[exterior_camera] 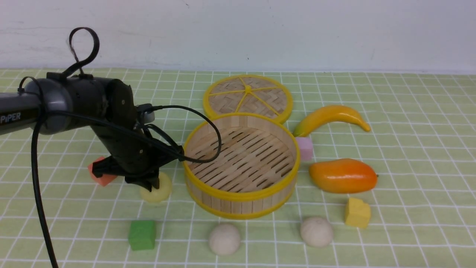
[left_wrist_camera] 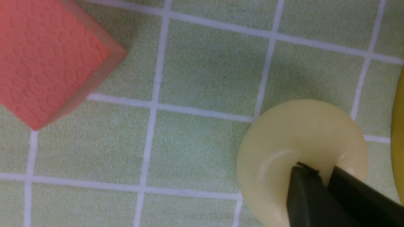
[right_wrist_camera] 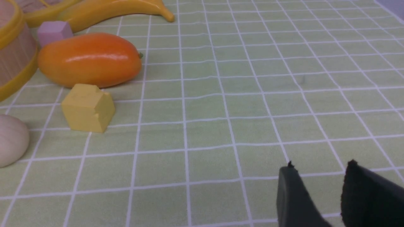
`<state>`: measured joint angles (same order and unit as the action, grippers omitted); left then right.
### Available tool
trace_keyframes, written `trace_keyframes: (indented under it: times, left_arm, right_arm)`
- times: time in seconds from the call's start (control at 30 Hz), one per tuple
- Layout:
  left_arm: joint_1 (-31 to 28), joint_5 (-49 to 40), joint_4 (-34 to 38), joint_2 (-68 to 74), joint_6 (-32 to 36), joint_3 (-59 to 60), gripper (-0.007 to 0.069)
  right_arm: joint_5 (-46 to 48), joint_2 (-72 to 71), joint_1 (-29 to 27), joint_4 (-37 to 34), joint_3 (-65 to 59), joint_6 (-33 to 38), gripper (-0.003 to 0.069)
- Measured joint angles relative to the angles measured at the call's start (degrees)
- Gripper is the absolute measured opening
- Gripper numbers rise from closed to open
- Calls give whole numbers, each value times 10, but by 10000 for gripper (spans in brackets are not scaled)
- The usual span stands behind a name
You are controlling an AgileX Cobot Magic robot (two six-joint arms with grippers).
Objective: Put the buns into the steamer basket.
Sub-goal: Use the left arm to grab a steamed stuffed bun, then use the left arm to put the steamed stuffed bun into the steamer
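Observation:
My left gripper is down on the cloth, left of the steamer basket, and is shut on the pale yellow bun. In the left wrist view the fingers pinch into the soft bun and dent it; the gripper sits over its middle. Two off-white buns lie in front of the basket, which holds nothing. My right gripper is open and empty over bare cloth, out of the front view. One off-white bun shows in the right wrist view.
A woven lid leans behind the basket. A banana, pink cube, mango and yellow cube lie to its right. A green cube and an orange-red cube lie near my left gripper.

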<state>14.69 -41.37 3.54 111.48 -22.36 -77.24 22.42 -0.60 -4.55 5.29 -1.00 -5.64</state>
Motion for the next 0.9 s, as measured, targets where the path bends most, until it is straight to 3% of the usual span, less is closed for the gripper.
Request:
trace_keyframes:
  times: [0.5, 0.63, 0.9]
  left_arm:
    - [24, -46, 16, -88, 37, -108, -13]
    - [61, -26, 31, -70, 40, -118, -13]
    - [79, 13, 31, 7, 16, -118, 21]
  right_arm:
    - [0, 0, 0, 0, 0, 0, 241]
    - [0, 0, 0, 0, 0, 0, 241]
    - [0, 0, 0, 0, 0, 0, 241]
